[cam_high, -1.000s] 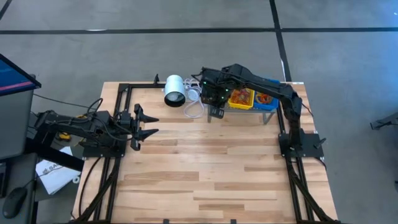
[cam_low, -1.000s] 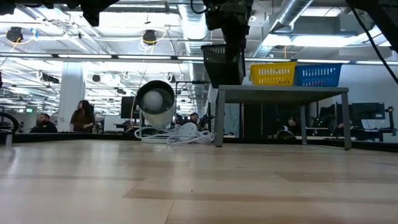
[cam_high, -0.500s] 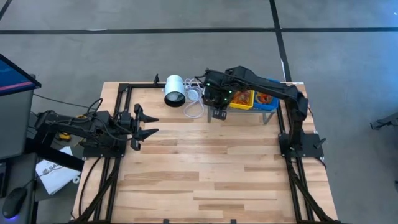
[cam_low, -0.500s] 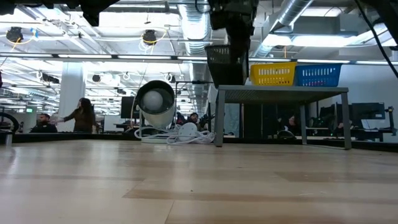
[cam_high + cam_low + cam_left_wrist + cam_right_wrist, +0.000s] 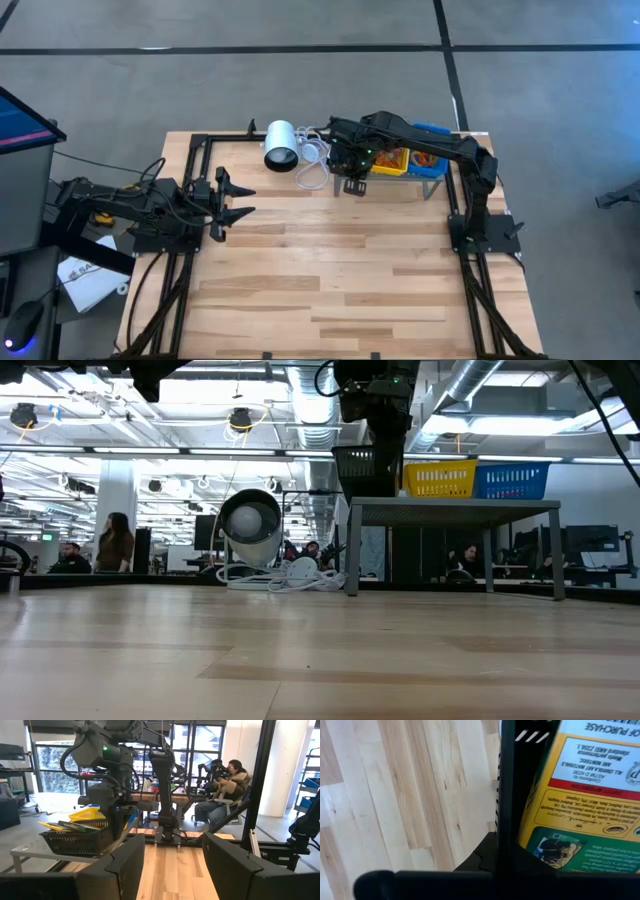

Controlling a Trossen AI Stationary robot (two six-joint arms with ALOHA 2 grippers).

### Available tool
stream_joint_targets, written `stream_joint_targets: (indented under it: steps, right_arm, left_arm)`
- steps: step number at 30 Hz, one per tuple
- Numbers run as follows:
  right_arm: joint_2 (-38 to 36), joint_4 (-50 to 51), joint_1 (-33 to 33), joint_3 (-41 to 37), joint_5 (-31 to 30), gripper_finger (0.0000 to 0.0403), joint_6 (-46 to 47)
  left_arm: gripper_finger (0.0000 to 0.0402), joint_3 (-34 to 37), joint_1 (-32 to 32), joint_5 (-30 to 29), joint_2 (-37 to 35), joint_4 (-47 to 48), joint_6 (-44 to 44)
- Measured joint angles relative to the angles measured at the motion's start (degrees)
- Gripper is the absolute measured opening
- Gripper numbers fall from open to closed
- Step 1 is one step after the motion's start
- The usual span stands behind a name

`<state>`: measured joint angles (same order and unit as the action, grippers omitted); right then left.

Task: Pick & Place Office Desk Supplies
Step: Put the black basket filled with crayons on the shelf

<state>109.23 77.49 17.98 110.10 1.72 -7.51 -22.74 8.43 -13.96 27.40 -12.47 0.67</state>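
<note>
while the right tool [image 5: 372, 440] grips the black bin [image 5: 367, 472] by its rim, bin upright, left tool [image 5: 236, 200] released

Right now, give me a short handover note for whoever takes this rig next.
Right gripper: shut on the black bin's rim, holding it at the left end of the grey stand; yellow-and-green packets inside.
Left gripper: open, holding nothing, waiting at the table's left edge.
Yellow bin and blue bin: on the stand.
Done: black bin gripped.
Left: set it down, release.
</note>
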Motion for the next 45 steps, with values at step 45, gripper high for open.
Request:
stream_joint_targets:
  steps: [45]
  right_arm:
    - [0.13,1.68,1.66,-2.45,1.64,0.0097,1.55]
  left_arm:
    - [0.0195,0.0,0.0,-0.04,0.0,-0.15,0.02]
